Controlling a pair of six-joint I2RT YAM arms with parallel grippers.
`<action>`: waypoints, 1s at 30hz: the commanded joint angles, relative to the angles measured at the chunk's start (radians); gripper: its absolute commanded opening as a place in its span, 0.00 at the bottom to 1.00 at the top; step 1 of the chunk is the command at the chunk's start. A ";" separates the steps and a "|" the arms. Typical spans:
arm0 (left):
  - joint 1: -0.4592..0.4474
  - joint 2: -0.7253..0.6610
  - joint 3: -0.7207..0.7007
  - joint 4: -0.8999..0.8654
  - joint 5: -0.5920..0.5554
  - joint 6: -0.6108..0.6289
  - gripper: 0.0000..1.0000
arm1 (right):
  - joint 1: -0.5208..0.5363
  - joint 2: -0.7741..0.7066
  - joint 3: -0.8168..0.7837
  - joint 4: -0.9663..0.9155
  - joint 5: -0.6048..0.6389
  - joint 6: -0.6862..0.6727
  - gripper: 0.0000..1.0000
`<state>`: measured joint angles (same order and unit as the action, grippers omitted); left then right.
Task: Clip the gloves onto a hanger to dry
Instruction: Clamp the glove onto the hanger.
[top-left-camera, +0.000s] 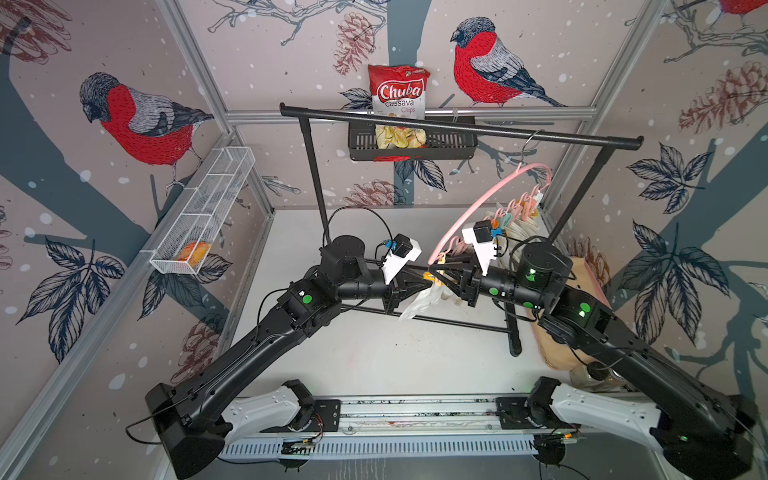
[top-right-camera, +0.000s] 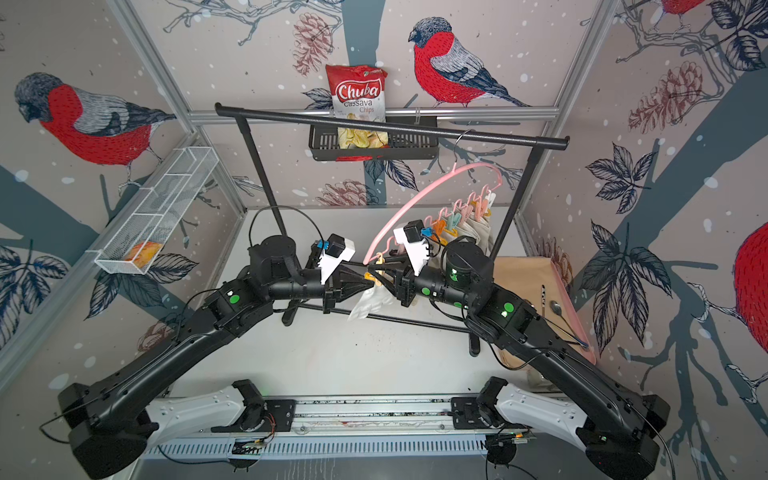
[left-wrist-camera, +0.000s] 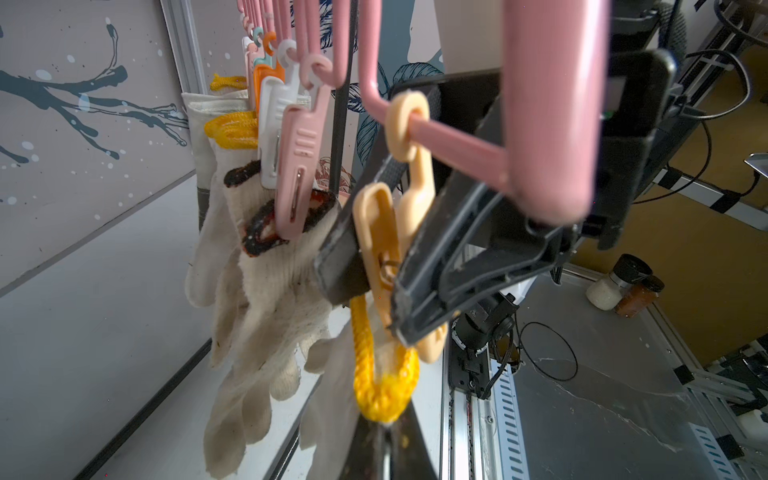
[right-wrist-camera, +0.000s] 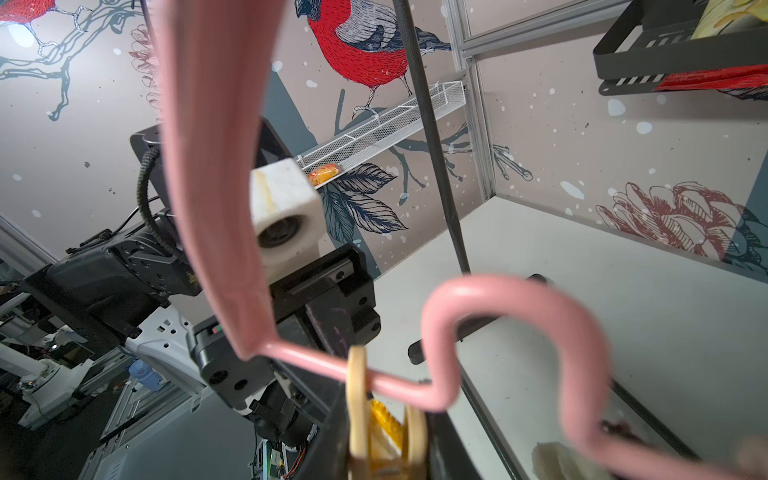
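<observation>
The hanger (left-wrist-camera: 548, 104) hangs from the rack (top-left-camera: 582, 137), gloves (left-wrist-camera: 270, 291) clipped beneath.

A robotics lab test cell — a white counter (top-left-camera: 374, 361) boxed in by aluminium frame posts (top-left-camera: 195, 62) and bird-papered panels (top-left-camera: 486, 62). Two black robot arms (top-left-camera: 249, 353) are bolted to a rail (top-left-camera: 415, 409) at the front, with loose cables (top-left-camera: 266, 303) — other equipment (right-wrist-camera: 45, 374) stands outside the enclosure.

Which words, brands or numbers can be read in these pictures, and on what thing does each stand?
"Chuba": red chip bag, big white letters.
"Cassava Chips": same bag, below the brand.
Small emblem at the bag's top: too small to read.
Nothing else is readable.
</observation>
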<state>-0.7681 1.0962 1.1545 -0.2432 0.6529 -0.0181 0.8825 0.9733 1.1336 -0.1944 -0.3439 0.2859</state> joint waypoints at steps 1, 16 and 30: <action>-0.002 0.002 0.018 0.015 0.014 0.018 0.00 | -0.001 0.001 -0.007 0.026 0.002 -0.012 0.17; -0.006 -0.009 0.020 -0.031 0.067 0.018 0.00 | -0.005 -0.027 -0.034 0.048 0.059 -0.041 0.16; -0.010 -0.004 0.033 -0.018 0.057 0.016 0.00 | -0.007 -0.037 -0.045 0.046 0.042 -0.048 0.40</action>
<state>-0.7757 1.0958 1.1801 -0.2966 0.7025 -0.0105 0.8761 0.9436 1.0870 -0.1677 -0.3019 0.2592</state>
